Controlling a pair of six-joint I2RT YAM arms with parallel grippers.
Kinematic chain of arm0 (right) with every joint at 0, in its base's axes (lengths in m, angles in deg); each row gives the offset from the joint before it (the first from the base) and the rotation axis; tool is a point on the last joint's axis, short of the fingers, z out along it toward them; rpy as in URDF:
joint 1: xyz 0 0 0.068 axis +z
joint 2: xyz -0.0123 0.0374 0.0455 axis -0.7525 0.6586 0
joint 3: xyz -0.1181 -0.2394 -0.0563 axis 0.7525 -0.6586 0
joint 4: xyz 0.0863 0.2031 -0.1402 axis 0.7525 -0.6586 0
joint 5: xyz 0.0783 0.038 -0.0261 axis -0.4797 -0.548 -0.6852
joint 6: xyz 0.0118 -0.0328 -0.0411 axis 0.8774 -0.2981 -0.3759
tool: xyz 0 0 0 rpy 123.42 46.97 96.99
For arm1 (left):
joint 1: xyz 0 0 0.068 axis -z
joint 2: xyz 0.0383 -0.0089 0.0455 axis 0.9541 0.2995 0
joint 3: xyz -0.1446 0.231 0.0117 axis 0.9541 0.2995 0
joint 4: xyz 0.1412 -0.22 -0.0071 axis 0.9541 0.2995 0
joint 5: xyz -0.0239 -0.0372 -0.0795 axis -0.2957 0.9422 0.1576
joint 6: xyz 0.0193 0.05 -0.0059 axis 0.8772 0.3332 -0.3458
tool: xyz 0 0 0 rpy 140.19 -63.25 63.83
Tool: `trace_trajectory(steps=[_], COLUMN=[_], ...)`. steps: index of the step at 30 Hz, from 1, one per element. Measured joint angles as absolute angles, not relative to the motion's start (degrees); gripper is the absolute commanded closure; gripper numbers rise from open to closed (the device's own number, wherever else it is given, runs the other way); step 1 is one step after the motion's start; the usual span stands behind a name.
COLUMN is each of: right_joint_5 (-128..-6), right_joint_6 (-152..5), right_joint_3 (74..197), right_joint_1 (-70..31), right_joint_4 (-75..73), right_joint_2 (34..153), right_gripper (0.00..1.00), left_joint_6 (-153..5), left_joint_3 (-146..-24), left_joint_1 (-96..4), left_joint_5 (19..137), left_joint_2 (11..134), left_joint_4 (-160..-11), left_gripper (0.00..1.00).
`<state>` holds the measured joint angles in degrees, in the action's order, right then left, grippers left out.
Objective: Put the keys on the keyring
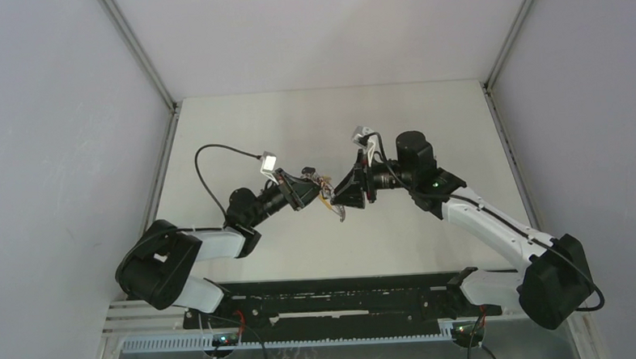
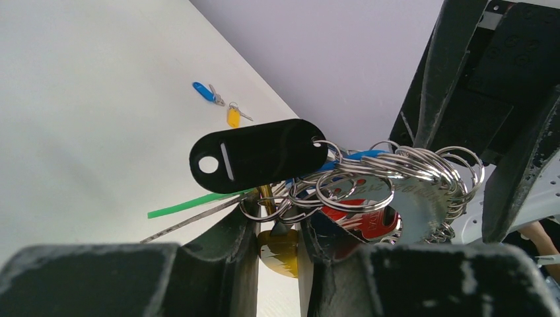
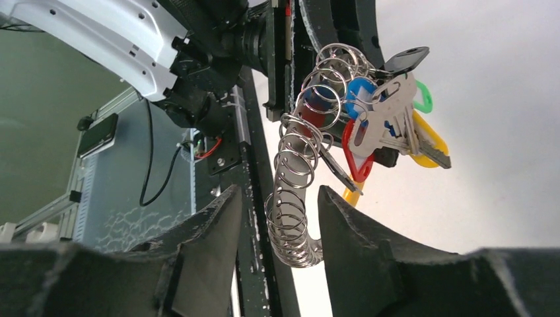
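Flat white table [image 1: 296,124] is lying under everything. The silver metal keyring with its bunch of coloured keys [image 2: 370,191] is hanging above the table's middle, so you are getting all places relative to that keyring.

Left black two-finger gripper [image 2: 277,231] is coming at the keyring from its left in the top view. Its jaws are standing nearly together and pinching the bunch at a yellow key head, so it is carrying the keyring clear of the table.

Right black two-finger gripper [image 3: 280,198] is facing the keyring from the other side. Its jaws are standing apart and flanking the dangling string of linked silver rings. One finger [image 3: 350,224] is sitting against the rings, while a gap is showing at the other, so it is not clamping anything.

Black oval plastic tag [image 2: 257,155] is sticking out from the keyring, with a thin green plastic strip [image 2: 191,200] pointing out just beneath it.

Blue-capped small silver key [image 2: 203,91] and yellow-capped small silver key [image 2: 233,117] are lying on the table well apart from the keyring, beyond the tag in the left wrist view. They are just beside each other; you cannot tell whether they are touching.
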<state>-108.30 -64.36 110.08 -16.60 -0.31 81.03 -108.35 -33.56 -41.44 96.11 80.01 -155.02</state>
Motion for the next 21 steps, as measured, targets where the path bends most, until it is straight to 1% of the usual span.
trace_trajectory(steps=[1,4,11,15,21], right_joint_5=[-108.76,-110.29,-112.06,-112.45,-110.35], right_joint_6=[-64.23,-63.79,-63.79,-63.92,-65.41], right_joint_3=[110.08,110.08,110.08,110.08,110.08], right_joint_1=[-16.6,-16.6,-16.6,-16.58,-15.86], right_joint_4=[-0.31,-0.07,0.06,0.35,-0.15], right_joint_2=[81.22,81.29,79.76,78.45,78.21], right_gripper=[0.61,0.67,0.75,0.76,0.74], left_joint_6=[-108.33,-108.33,-108.15,-107.8,-106.84], left_joint_3=[-33.56,-33.56,-33.56,-33.56,-33.56], left_joint_1=[-41.44,-41.42,-41.42,-41.42,-41.42], left_joint_5=[96.27,96.66,96.73,96.73,96.92], left_joint_2=[79.99,79.96,79.96,79.92,78.39], left_joint_4=[-155.02,-154.93,-153.86,-153.07,-151.32], left_gripper=[1.0,1.0,1.0,1.0,1.0])
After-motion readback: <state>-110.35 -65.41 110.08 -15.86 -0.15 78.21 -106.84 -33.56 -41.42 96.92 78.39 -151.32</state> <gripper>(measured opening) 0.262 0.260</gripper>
